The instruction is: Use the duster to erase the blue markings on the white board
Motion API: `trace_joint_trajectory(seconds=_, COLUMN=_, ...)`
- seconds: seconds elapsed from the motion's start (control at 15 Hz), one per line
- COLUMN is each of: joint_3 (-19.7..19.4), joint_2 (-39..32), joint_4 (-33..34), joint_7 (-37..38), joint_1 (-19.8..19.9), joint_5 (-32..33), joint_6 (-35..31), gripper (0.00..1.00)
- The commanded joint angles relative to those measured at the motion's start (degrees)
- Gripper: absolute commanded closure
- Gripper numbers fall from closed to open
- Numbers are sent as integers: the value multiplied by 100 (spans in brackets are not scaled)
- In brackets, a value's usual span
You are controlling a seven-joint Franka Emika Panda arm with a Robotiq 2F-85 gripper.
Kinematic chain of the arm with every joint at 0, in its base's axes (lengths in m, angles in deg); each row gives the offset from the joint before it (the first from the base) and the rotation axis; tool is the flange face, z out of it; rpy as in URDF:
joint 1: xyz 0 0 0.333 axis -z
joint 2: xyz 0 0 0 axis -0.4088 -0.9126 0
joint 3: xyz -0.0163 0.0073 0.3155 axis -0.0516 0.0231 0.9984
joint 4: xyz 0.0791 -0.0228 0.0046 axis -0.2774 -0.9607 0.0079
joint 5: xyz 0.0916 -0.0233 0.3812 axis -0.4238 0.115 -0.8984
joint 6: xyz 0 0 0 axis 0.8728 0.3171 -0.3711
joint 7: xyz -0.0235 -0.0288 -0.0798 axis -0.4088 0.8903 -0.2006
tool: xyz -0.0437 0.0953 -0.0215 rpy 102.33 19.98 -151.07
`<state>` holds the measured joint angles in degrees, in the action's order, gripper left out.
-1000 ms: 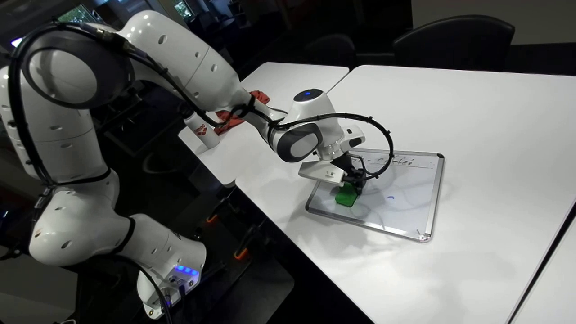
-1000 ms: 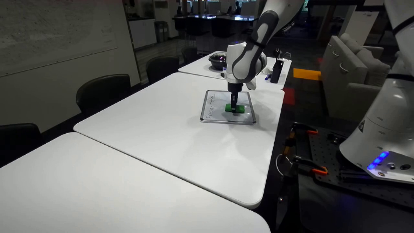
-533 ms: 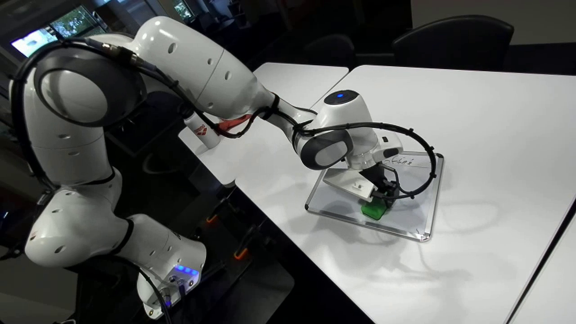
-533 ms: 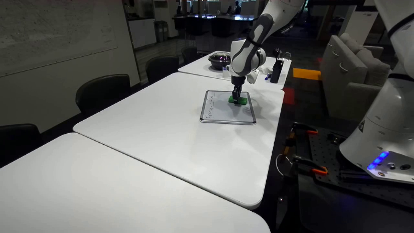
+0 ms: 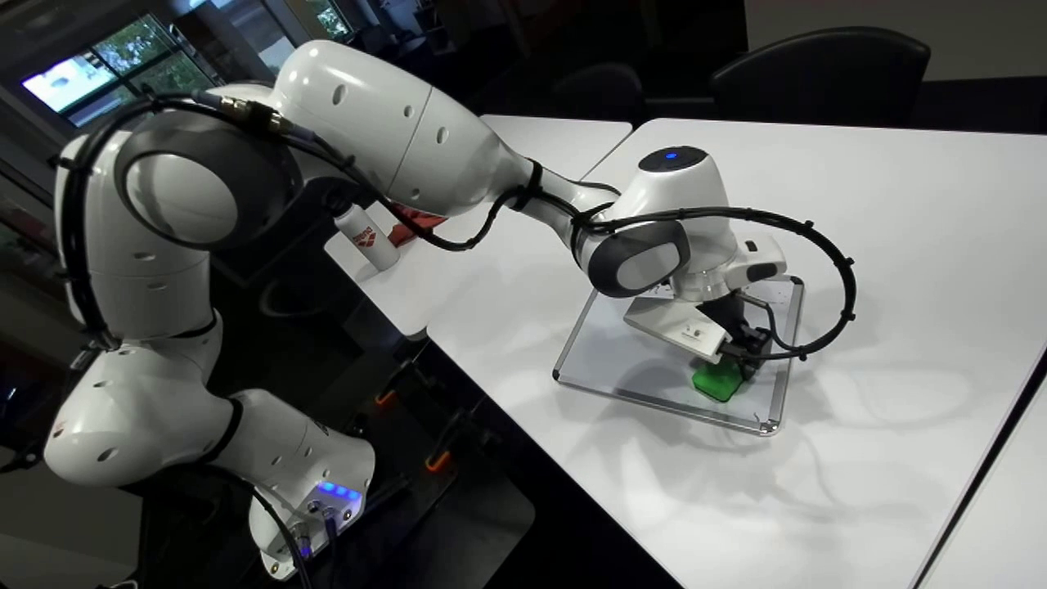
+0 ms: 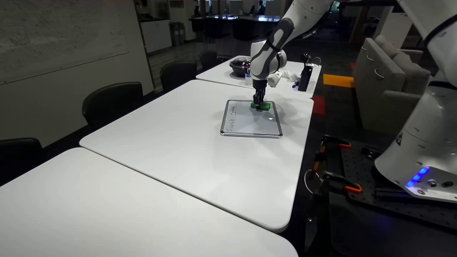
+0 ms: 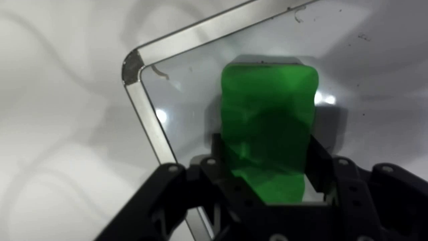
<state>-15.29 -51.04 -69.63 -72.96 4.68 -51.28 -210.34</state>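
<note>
Over there, well apart from the gripper (image 7: 264, 147), stand a white bottle (image 5: 368, 239) and a lidded bowl (image 6: 239, 67). The arm (image 5: 446, 139) blocks most of the handwriting (image 6: 231, 119) in an exterior view — only the wrist view shows specks (image 7: 363, 37) ahead of the gripper. Its fingers (image 7: 319, 167) clasp the green duster (image 7: 267, 90) on the whiteboard (image 6: 250, 123), near a corner.

There's one duster (image 7: 267, 97), one tabletop board (image 6: 248, 122), one tool (image 7: 265, 147).

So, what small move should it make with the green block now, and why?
Perhaps raise the green duster a little, to see what lies beneath: the jaws are closed on its sides, and I make out no blue on the uncovered white board, so any left may be hidden under it.
</note>
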Motion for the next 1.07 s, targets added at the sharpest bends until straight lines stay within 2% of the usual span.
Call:
trace_joint_trajectory(seconds=0.0, joint_3=202, joint_2=894, joint_4=-1106, joint_7=-433, joint_1=-64, joint_5=113, joint_6=-177, gripper=67)
trace_joint_trajectory(seconds=0.2, joint_3=585, joint_2=1497, joint_4=-1827, joint_7=-1303, joint_1=34, joint_5=119, joint_6=-232, gripper=67)
trace_joint_trajectory(seconds=0.47, joint_3=879, joint_2=2416, joint_4=-2914, joint_7=-2121, joint_1=-246, joint_5=65, joint_6=-167, gripper=67)
trace_joint_trajectory(seconds=0.8, joint_3=1075, joint_2=3249, joint_4=-3979, joint_7=-2454, joint_1=-1187, joint_5=193, joint_6=-374, gripper=67)
trace_joint_trajectory(seconds=1.0, joint_3=1239, joint_2=3387, joint_4=-4358, joint_7=-2109, joint_1=-1998, joint_5=404, joint_6=-1044, gripper=67)
